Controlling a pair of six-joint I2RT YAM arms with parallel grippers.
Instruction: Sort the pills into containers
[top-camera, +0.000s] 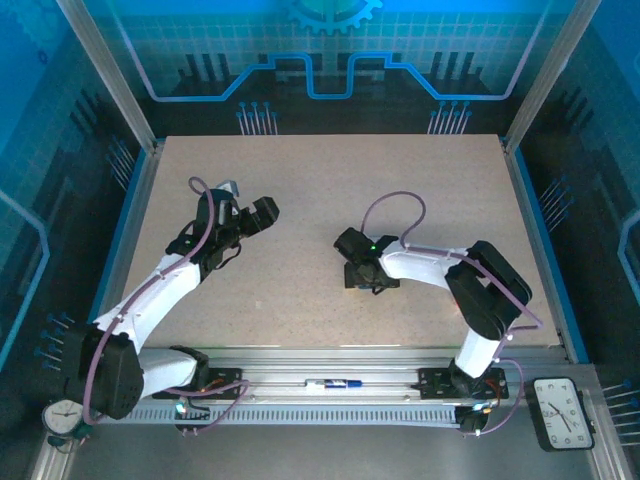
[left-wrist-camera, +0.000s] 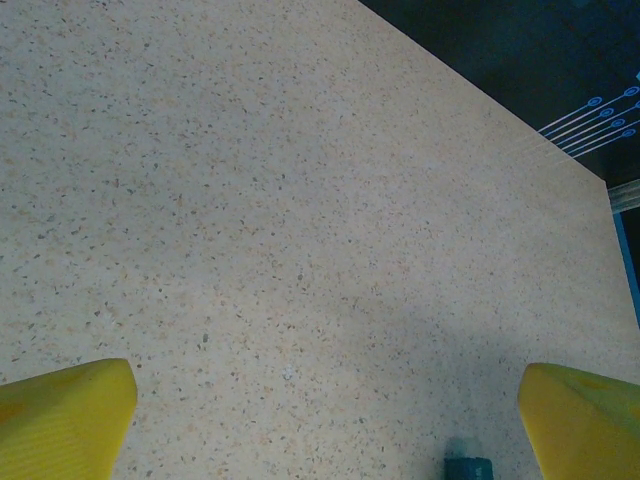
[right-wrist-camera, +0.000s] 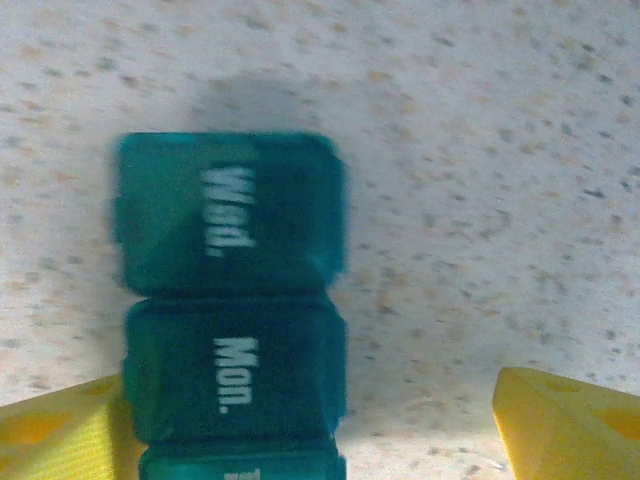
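A big speckled tan table (top-camera: 300, 180) sits inside a box with blue glowing walls. Two white and black arms reach over it. The left arm (top-camera: 160, 285) points up toward the far left part. The right arm (top-camera: 440, 268) bends in to the middle. The left gripper (left-wrist-camera: 320, 428) has its yellow fingers (left-wrist-camera: 62, 420) far apart, and there is just bare table between them. The right gripper (right-wrist-camera: 312, 385) is spread wide too and is not pinching anything. The teal pill box (right-wrist-camera: 230, 290) lies flat on the table between its fingers, right up next to one yellow finger (right-wrist-camera: 60, 430) and far from the other. Its little lids say "Wed." and "Mon." and look closed. A clock (top-camera: 562, 412) lies by the right arm's base.
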